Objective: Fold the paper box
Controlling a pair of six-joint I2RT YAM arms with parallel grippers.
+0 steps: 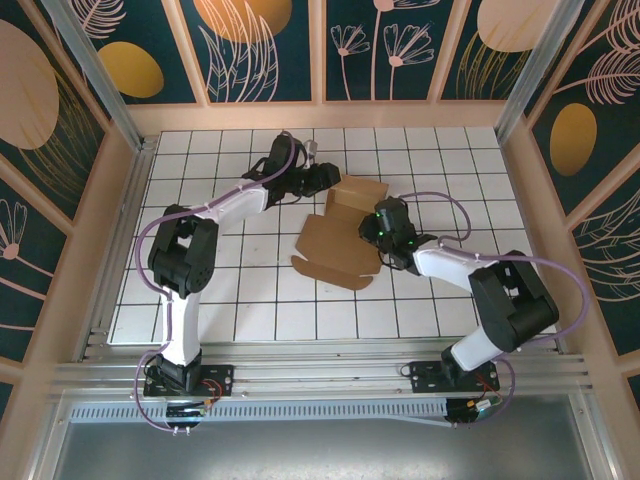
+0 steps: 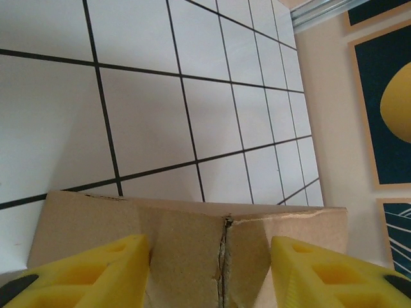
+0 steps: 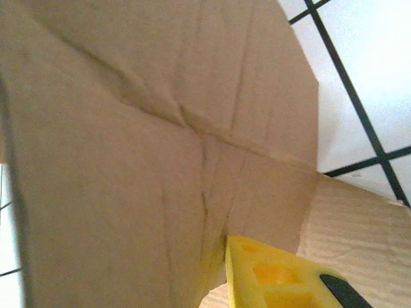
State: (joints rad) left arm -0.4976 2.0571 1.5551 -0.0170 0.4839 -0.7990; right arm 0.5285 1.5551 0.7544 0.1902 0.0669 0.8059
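From above, your paper box (image 1: 335, 250) lies near the middle of the white gridded table (image 1: 200, 300), partly folded. Its near portion is flat on the surface, with flaps spread toward the arm bases, and its far portion stands up as a raised wall. Your left gripper (image 1: 330, 183) sits at the far left corner of that raised part. Your right gripper (image 1: 378, 228) is against the box's right edge, where the flat and raised parts meet. In the left wrist view, the left gripper (image 2: 210, 242) has its two yellow fingers (image 2: 96, 269) spread apart. The top edge of the paper box (image 2: 90, 218) runs across behind them, and a vertical crease or seam stands midway in the gap. The cardboard reaches wider than the gap, so nothing is pinched there. In the right wrist view, the paper box (image 3: 128, 160) looms very close, creased and tilted. One yellow finger (image 3: 270, 269) pokes up at its lower edge; the cardboard covers the rest, so you cannot tell whether that hand is apart or clamped.
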